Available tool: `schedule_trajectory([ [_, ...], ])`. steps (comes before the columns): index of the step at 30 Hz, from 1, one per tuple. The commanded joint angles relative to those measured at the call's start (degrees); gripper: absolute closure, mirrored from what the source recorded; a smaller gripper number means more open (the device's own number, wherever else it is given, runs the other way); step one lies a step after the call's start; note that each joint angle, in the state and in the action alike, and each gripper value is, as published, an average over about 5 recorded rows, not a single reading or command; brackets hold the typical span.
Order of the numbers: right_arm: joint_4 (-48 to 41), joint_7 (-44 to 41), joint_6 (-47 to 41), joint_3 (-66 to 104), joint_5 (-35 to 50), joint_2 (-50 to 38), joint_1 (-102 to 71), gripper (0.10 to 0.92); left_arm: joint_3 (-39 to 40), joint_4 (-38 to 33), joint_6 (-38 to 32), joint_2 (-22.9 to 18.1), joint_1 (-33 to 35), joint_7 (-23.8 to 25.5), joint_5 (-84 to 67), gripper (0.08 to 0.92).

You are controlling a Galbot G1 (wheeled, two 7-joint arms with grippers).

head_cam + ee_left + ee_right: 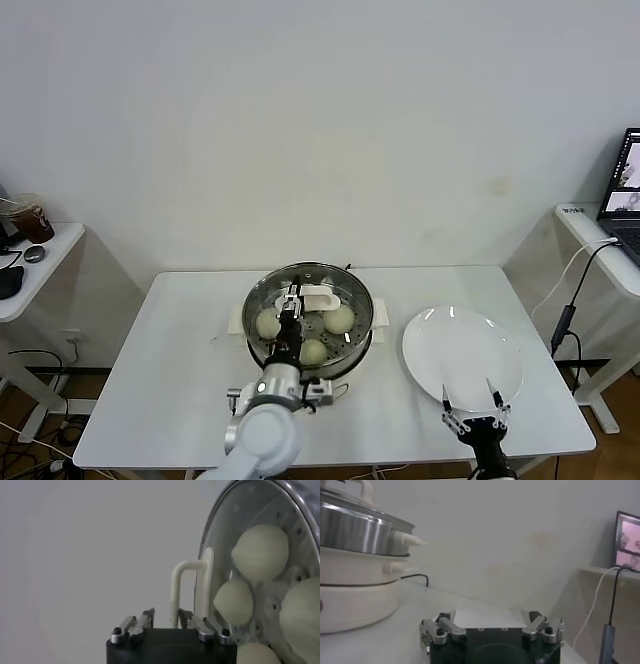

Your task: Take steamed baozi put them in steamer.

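White tabletop (pixel 160 380) against a plain pale wall; steamer (pixel 356 338) sits near its middle and serves as landmark. Steamed baozi (pixel 339 319): smooth, matte, cream-white domes, lying on the perforated steel floor inside the steamer; three show plainly from the head view, a fourth at the edge of the left wrist view. Glass lid (pixel 310 280) rests on the steamer rim, clear, with a cream loop handle (pixel 318 298) rising at its centre. Left end effector (pixel 291 308) hangs directly over the steamer at that handle; in the left wrist view the handle (pixel 186 587) stands between its fingers (pixel 131 626), which are part-open and appear just clear of it, so nothing is gripped. Handle's long axis runs across the gap between the fingers. Left arm is by far the nearer to the steamer. Judgement: buns are in, lid on, task about finished; left arm needs only to draw back out of the handle. Beside the steamer, toward the robot's right, a flat glossy white plate (pixel 440 345), bare. Right end effector (pixel 478 412) is parked at the plate's near rim, fingers spread wide, holding nothing.
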Motion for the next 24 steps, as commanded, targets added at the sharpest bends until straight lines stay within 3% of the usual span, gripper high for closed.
schedule_trajectory([
  [1, 0.3, -0.2, -0.1, -0.2, 0.0, -0.4, -0.3, 0.203, -7.4, -11.8, -15.2, 2.8, 13.9, -12.3, -30.1, 0.464],
  [9, 1.4, -1.4, 0.1, -0.8, 1.6, -0.6, -0.8, 0.203, -27.9, -19.4, -41.6, 3.2, 38.6, -19.5, -70.8, 0.234],
  [13, 3.3, -2.3, -2.5, -2.5, 5.6, -1.8, -2.0, 0.203, -33.6, -20.9, -45.9, 2.7, 48.7, -18.7, -81.6, 0.184],
  [19, 9.0, -2.2, -8.7, -7.4, 14.5, -8.0, -7.9, 0.203, -35.6, -18.7, -50.6, 0.7, 55.6, -20.2, -87.7, 0.177],
  [24, 12.1, -0.8, -10.5, -10.9, 14.0, -10.8, -12.3, 0.203, -37.0, -11.6, -55.8, -1.1, 57.5, -17.2, -90.7, 0.177],
])
